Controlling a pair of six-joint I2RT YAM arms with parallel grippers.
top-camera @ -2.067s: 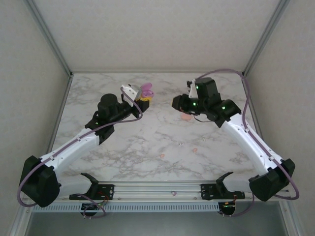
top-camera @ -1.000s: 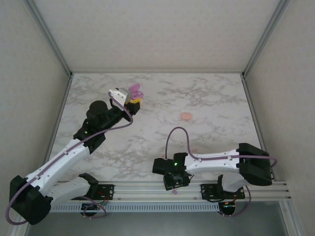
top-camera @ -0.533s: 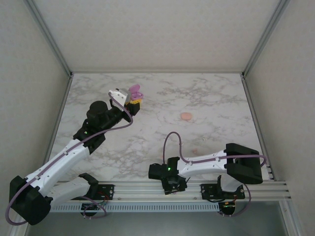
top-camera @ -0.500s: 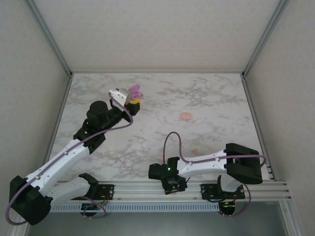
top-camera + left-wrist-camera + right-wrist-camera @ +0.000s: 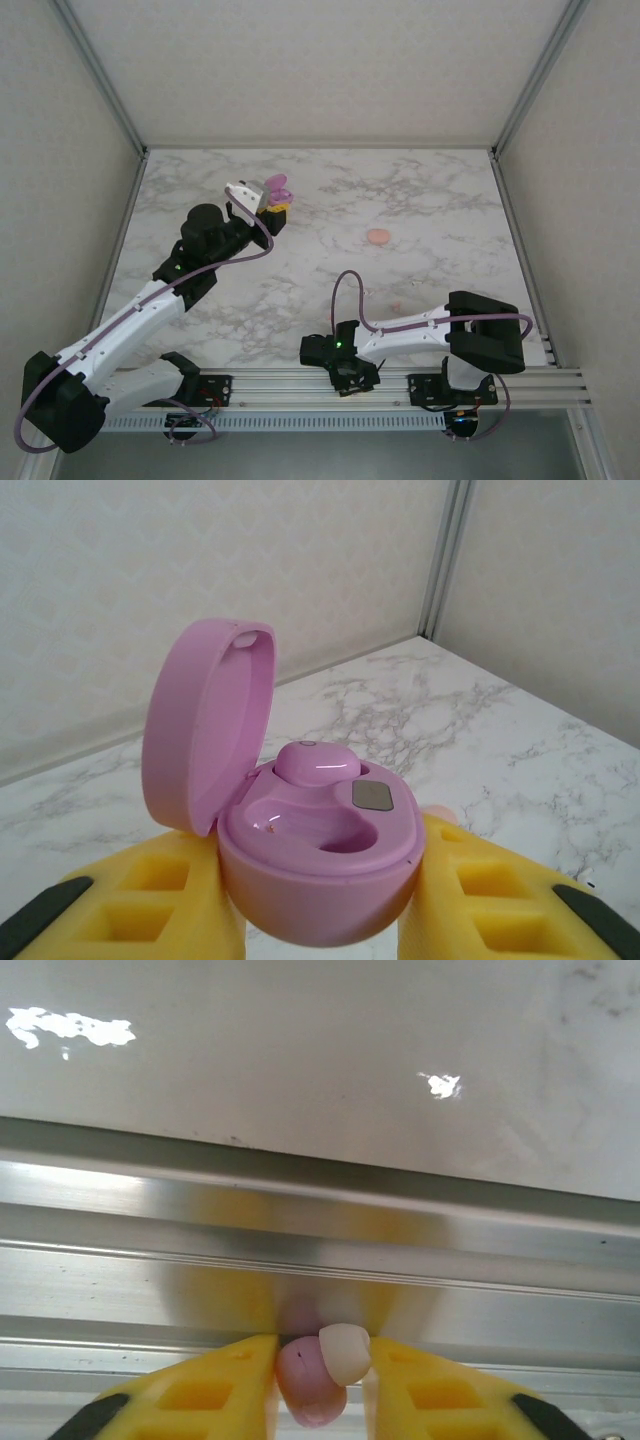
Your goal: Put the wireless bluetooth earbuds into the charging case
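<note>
The right pincer point(image 5: 320, 1360) has swung to the near rail point(image 5: 300, 1210), gripping an earbud point(image 5: 305, 1380).

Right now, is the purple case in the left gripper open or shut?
Open. The case's lid stands hinged up; one purple earbud sits in a socket, and the other socket is empty.

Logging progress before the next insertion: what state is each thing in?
purple case: lid open, seated earbud in one socket, other empty
left hand: shut on purple case
right hand: shut on loose purple earbud
orange case: lying free, lid too small to tell
</note>
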